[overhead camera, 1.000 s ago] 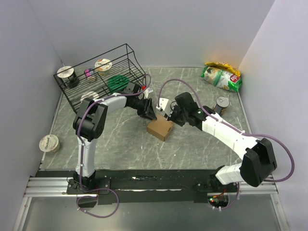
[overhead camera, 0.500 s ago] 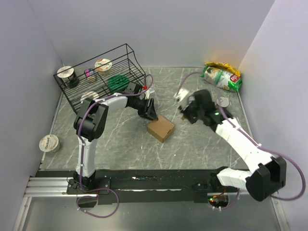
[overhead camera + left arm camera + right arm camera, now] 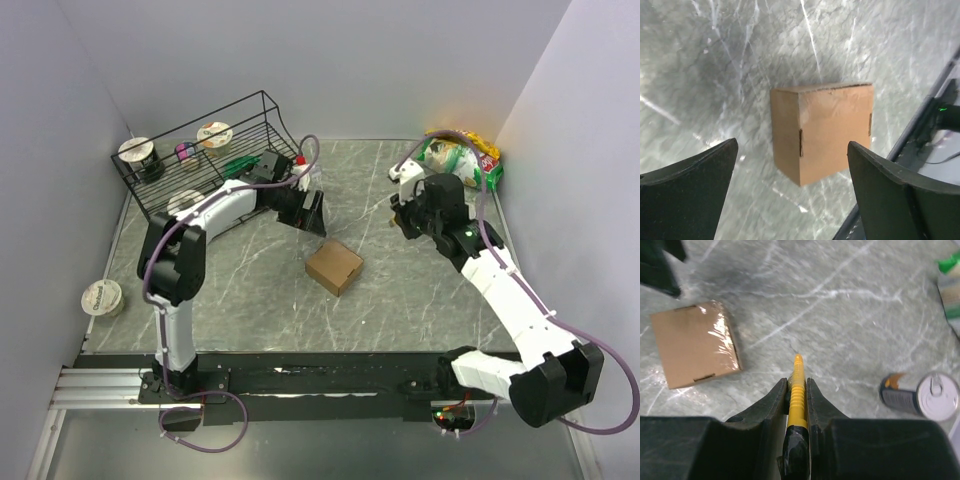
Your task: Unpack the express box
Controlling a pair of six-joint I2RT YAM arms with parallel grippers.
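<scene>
The express box (image 3: 334,266) is a small brown carton lying on the marble table top with its flaps down and clear tape shining on its top (image 3: 692,342). My left gripper (image 3: 312,213) hangs above and behind the box, wide open, with nothing between its fingers; the box (image 3: 822,132) shows below the gap. My right gripper (image 3: 400,215) is to the right of the box and apart from it. It (image 3: 796,381) is shut on a yellow cutter (image 3: 797,385) with a black-wrapped handle, whose tip points at bare table.
A black wire rack (image 3: 205,150) holding cups stands at the back left. A green snack bag (image 3: 460,160) lies at the back right, and a can (image 3: 920,397) lies near it. A lone cup (image 3: 101,297) sits by the left wall.
My left gripper opened wide and drew back from the box toward the rack. My right arm swung right and back, away from the box, with the yellow cutter still in it.
</scene>
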